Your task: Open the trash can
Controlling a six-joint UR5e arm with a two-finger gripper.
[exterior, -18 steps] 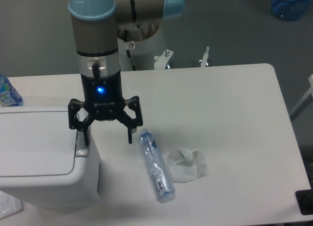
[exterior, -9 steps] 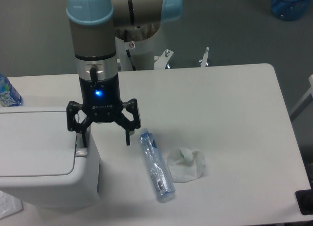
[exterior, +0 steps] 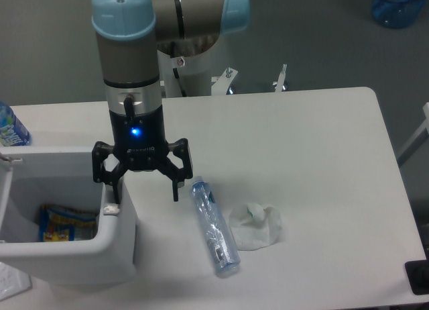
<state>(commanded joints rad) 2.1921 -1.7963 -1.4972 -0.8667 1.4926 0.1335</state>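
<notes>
The white trash can (exterior: 114,246) stands at the table's front left. Its lid has sprung open and only a sliver of it shows at the left edge (exterior: 5,189). The inside is exposed, with colourful packaging (exterior: 64,223) at the bottom. My gripper (exterior: 144,194) hangs at a tilt over the can's right rim, open and empty. Its left finger (exterior: 114,194) rests at the small grey latch (exterior: 111,209). Its right finger (exterior: 175,186) hangs outside the can.
A clear plastic bottle (exterior: 214,226) lies on the table right of the can. A crumpled white tissue (exterior: 256,225) lies beside it. A bottle with a blue label (exterior: 10,127) stands behind the can at the left edge.
The lid was shut in both earlier frames and is now open, showing the can's inside. My gripper has barely moved.
</notes>
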